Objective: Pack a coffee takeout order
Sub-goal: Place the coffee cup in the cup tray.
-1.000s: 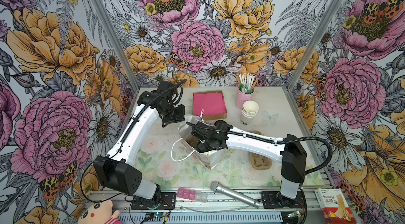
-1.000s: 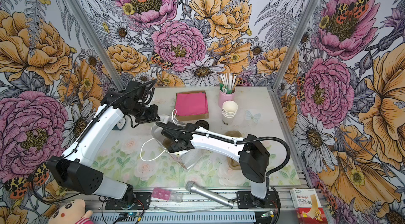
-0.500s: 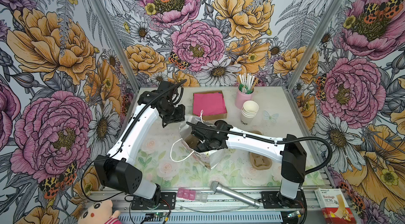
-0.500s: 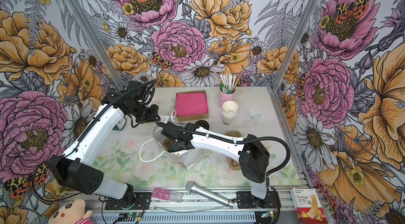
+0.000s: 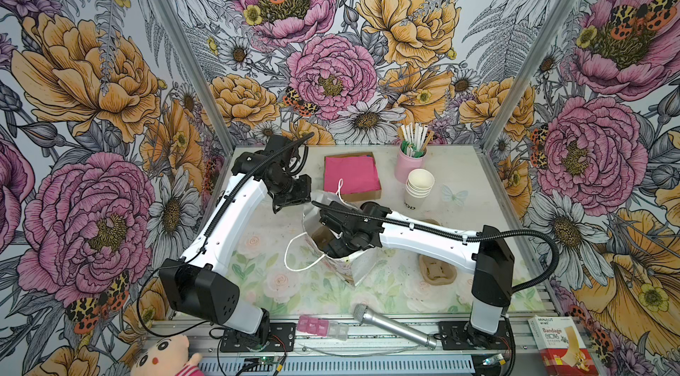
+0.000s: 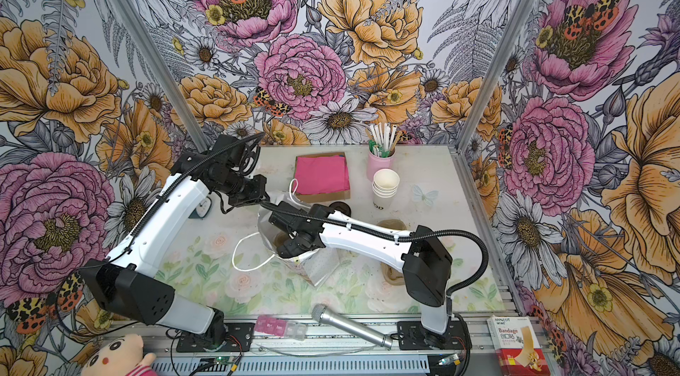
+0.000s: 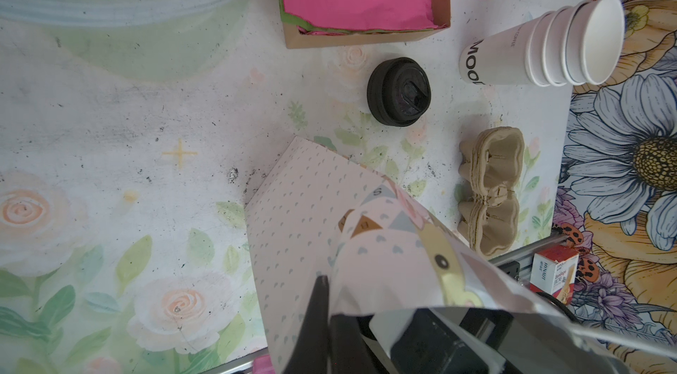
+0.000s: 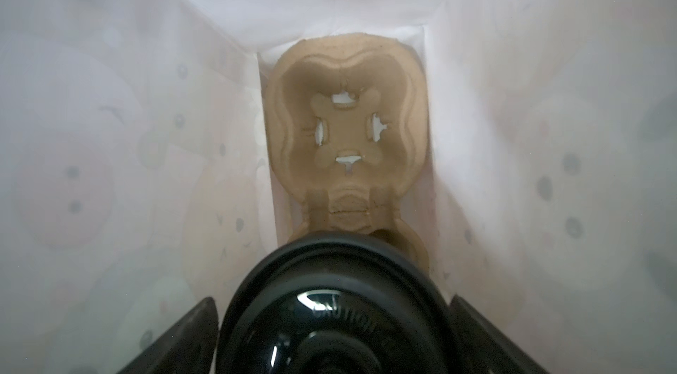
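Note:
A patterned paper bag (image 5: 353,267) stands open on the table in both top views. My left gripper (image 7: 327,283) is shut on the bag's rim (image 7: 388,280). My right gripper (image 8: 331,302) reaches down inside the bag (image 8: 110,134); its fingers (image 8: 198,321) stand open on either side of a round black lid (image 8: 333,280). That lid sits over one well of a brown carrier (image 8: 348,126) on the bag's floor, and what is under it is hidden. Another black lid (image 7: 399,92) lies on the table. White paper cups (image 5: 419,186) are stacked at the back. Pink napkins (image 5: 351,173) fill a cardboard tray.
A pink pot of stirrers (image 5: 410,164) stands behind the cups. Spare brown carriers (image 5: 438,271) lie under my right arm. A microphone (image 5: 390,326), a pink pill box (image 5: 320,326) and a bandage box (image 5: 559,344) sit along the front rail. A clear bowl (image 7: 121,6) is beyond the bag.
The bag's loose white handle loop has shifted slightly. Both arms stay where they were.

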Robot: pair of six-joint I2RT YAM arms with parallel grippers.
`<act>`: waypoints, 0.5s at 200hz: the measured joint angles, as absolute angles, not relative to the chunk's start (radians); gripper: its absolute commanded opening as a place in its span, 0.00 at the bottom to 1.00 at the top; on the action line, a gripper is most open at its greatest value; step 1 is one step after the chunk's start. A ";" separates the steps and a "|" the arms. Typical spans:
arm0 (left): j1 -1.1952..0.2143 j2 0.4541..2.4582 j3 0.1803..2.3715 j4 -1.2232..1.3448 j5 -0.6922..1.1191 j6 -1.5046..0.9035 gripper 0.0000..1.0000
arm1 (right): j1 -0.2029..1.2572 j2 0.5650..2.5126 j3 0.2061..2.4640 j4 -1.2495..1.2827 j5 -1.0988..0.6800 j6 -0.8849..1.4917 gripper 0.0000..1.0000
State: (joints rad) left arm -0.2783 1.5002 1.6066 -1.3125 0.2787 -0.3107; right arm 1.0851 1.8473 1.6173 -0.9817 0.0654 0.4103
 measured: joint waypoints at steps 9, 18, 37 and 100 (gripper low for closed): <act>-0.278 1.501 1.607 -1.312 0.279 -0.311 0.00 | 1.085 1.847 1.623 -0.983 0.064 0.410 0.98; -0.278 1.502 1.607 -1.312 0.279 -0.311 0.00 | 1.085 1.847 1.628 -0.983 0.063 0.410 0.98; -0.278 1.503 1.613 -1.313 0.279 -0.311 0.00 | 1.085 1.848 1.637 -0.984 0.059 0.410 0.98; -0.279 1.511 1.619 -1.312 0.279 -0.311 0.00 | 1.080 1.848 1.653 -0.987 0.056 0.410 0.98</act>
State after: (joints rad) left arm -0.2787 1.5108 1.6192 -1.3125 0.2787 -0.3111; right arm 1.0801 1.8481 1.6531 -0.9867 0.0559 0.4103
